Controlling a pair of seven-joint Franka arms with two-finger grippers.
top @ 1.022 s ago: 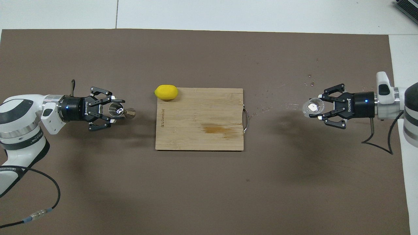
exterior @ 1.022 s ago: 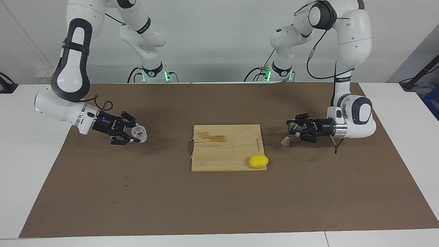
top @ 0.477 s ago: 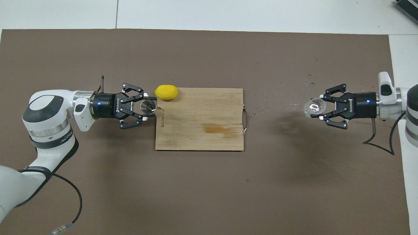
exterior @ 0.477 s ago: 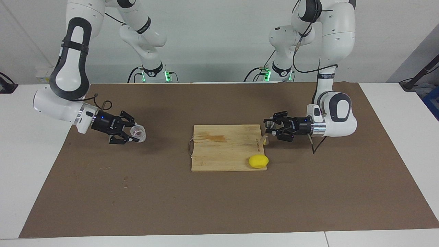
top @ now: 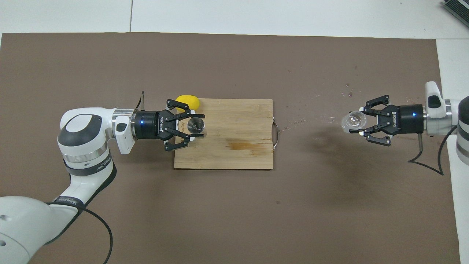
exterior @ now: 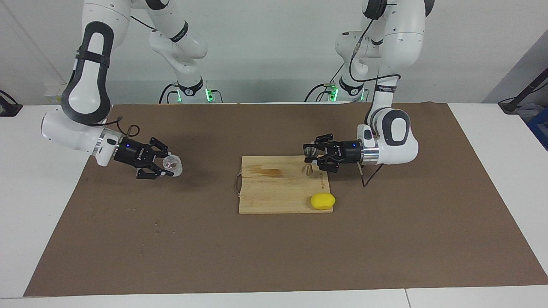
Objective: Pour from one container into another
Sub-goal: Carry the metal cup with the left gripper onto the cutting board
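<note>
The silver hourglass jigger (exterior: 308, 161) hangs upright in my left gripper (exterior: 309, 159), which is shut on its waist. It is over the wooden cutting board (exterior: 278, 192), at the end toward the left arm. From overhead the jigger's (top: 195, 125) open top shows between the left gripper's (top: 196, 125) fingers. The clear glass cup (exterior: 172, 164) is held well above the brown mat at the right arm's end. My right gripper (exterior: 170, 165) is shut on it. In the overhead view the cup (top: 352, 120) sticks out past the right gripper (top: 357, 121).
A yellow lemon (exterior: 323, 201) lies at the board's corner, farther from the robots than the jigger; overhead the lemon (top: 188, 99) is partly covered by the left gripper. The board (top: 234, 154) has a dark stain and a wire handle. Small droplets (top: 348, 93) dot the mat (top: 234, 205).
My left arm has carried the jigger from over the mat at its own end inward to over the board. The right gripper with the cup has barely moved.
</note>
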